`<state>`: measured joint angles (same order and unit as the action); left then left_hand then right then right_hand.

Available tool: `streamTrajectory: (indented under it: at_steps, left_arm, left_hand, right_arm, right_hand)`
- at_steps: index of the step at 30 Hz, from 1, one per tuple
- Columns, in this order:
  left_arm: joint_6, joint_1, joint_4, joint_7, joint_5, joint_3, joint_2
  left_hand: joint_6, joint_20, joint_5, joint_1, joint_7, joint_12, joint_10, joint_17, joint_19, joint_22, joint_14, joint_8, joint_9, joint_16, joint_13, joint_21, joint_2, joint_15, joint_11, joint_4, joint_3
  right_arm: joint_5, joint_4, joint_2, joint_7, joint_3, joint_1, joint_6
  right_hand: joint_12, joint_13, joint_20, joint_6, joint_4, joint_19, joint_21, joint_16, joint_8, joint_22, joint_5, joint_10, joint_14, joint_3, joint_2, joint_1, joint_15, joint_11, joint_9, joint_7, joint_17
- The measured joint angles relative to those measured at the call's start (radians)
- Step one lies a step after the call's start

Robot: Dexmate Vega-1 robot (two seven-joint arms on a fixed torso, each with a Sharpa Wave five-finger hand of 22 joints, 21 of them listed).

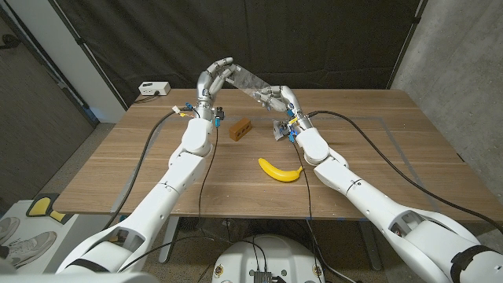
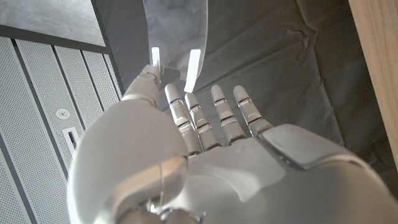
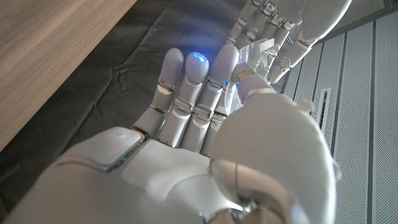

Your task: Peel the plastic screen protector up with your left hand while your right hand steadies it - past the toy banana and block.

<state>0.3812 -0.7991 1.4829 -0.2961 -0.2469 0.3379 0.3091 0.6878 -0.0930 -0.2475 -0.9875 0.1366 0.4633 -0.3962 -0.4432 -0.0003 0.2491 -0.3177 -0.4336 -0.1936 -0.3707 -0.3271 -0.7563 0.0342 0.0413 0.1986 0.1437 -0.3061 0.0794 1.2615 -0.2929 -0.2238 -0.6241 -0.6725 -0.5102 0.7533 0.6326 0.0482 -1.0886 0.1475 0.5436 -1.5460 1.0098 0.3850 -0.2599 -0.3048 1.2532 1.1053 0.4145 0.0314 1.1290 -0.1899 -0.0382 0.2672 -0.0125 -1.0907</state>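
The clear plastic screen protector (image 1: 248,81) hangs in the air above the table's far side, between both hands. My left hand (image 1: 215,76) is still part open around its upper end. My right hand (image 1: 274,97) holds its lower end. In the left wrist view the sheet (image 2: 175,31) stands up from my left hand's (image 2: 205,155) fingertips against the dark curtain. In the right wrist view my right hand (image 3: 205,143) presses its thumb on the sheet (image 3: 255,53), with my left hand (image 3: 280,18) just beyond. The yellow toy banana (image 1: 280,170) and brown block (image 1: 240,128) lie on the table below.
The wooden table (image 1: 141,161) has a white box (image 1: 154,89) at its far left corner. A dark curtain hangs behind the table and a grey concrete wall stands at the right. Black cables run along both arms.
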Motion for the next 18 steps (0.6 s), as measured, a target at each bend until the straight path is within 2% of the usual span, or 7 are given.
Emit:
streamTrajectory:
  at_steps: [2,4,6,8,10,14,18]
  left_arm:
    - [0.000,0.000,0.000,0.000,0.000,0.001,0.000]
    - [-0.001,0.000,0.000,-0.003,-0.001,0.001,0.000]
    - [-0.001,0.000,0.001,-0.010,-0.001,0.001,-0.005]
    - [-0.001,0.000,0.001,-0.016,-0.002,0.000,-0.009]
    - [-0.001,0.000,0.001,-0.022,-0.002,-0.001,-0.012]
    - [-0.001,-0.001,0.000,-0.035,-0.007,-0.004,-0.021]
    - [-0.001,-0.001,-0.005,-0.039,-0.010,-0.005,-0.028]
  left_hand:
    - [0.027,0.003,0.000,0.000,-0.025,0.013,-0.021,-0.009,0.003,0.003,-0.006,-0.011,0.000,-0.003,-0.006,-0.011,0.000,0.000,0.004,0.000,0.000]
    - [0.090,0.007,0.004,-0.011,-0.032,0.035,-0.059,-0.018,0.019,0.006,-0.034,-0.031,0.000,-0.011,-0.014,-0.027,-0.002,0.000,0.007,-0.001,-0.001]
    - [0.152,0.011,0.008,-0.027,-0.035,0.054,-0.091,-0.026,0.031,0.009,-0.060,-0.048,0.000,-0.015,-0.022,-0.045,-0.019,0.001,0.008,-0.007,-0.007]
    - [0.198,0.008,0.008,-0.049,-0.034,0.067,-0.112,-0.032,0.039,0.012,-0.082,-0.061,0.000,-0.019,-0.027,-0.060,-0.030,0.002,0.011,-0.001,-0.019]
    - [0.222,0.004,0.015,-0.065,-0.013,0.070,-0.122,-0.035,0.043,0.014,-0.087,-0.062,0.000,-0.019,-0.032,-0.071,-0.038,0.004,0.010,0.002,-0.026]
    - [0.204,0.006,0.023,-0.078,0.051,0.078,-0.122,-0.043,0.048,0.011,-0.088,-0.051,0.003,-0.019,-0.038,-0.080,-0.044,0.005,0.010,0.000,-0.032]
    - [0.168,0.006,0.031,-0.078,0.078,0.078,-0.122,-0.049,0.048,0.006,-0.095,-0.026,0.007,-0.013,-0.042,-0.087,-0.044,0.002,0.010,0.000,-0.036]
  right_arm:
    - [0.001,-0.004,0.002,-0.001,0.000,0.001,-0.003]
    - [0.001,-0.009,0.004,-0.002,0.000,0.002,-0.007]
    - [0.002,-0.012,0.006,-0.005,0.000,0.004,-0.013]
    - [0.002,-0.014,0.007,-0.006,0.000,0.004,-0.014]
    - [0.003,-0.016,0.007,-0.007,0.000,0.005,-0.014]
    - [0.006,-0.019,0.009,-0.007,0.000,0.007,-0.015]
    - [0.007,-0.024,0.010,-0.003,0.000,0.010,-0.015]
  right_hand:
    - [0.000,0.000,0.000,0.000,0.000,0.000,0.000,-0.004,-0.001,0.003,0.000,0.000,0.000,0.006,0.000,0.000,0.000,0.000,0.001,0.000,0.000]
    - [0.000,0.000,0.000,0.000,0.001,0.000,-0.004,-0.004,-0.003,0.005,0.000,0.000,0.000,0.007,0.000,0.000,0.000,0.000,0.006,0.000,-0.005]
    - [0.000,0.000,0.000,0.000,0.001,0.000,-0.006,-0.008,-0.004,0.005,0.000,0.000,0.000,0.007,0.000,0.000,0.000,0.000,0.009,0.000,-0.009]
    - [0.000,0.000,0.000,0.000,0.000,0.000,-0.006,-0.008,-0.004,0.005,-0.004,0.000,0.001,0.014,-0.004,-0.004,0.001,0.000,0.009,0.000,-0.009]
    - [0.000,0.000,0.004,-0.002,0.001,-0.003,-0.006,-0.012,-0.004,0.005,-0.008,0.000,0.001,0.015,-0.005,-0.005,0.001,0.000,0.010,0.002,-0.014]
    - [0.000,0.000,0.004,-0.009,0.001,-0.003,-0.011,-0.019,-0.004,0.005,-0.008,0.000,0.001,0.023,-0.009,-0.009,0.001,0.000,0.010,0.002,-0.015]
    - [0.000,0.000,0.004,-0.009,0.001,-0.003,-0.011,-0.019,-0.004,0.005,-0.008,0.000,0.001,0.023,-0.009,-0.009,0.001,0.000,0.011,0.002,-0.023]
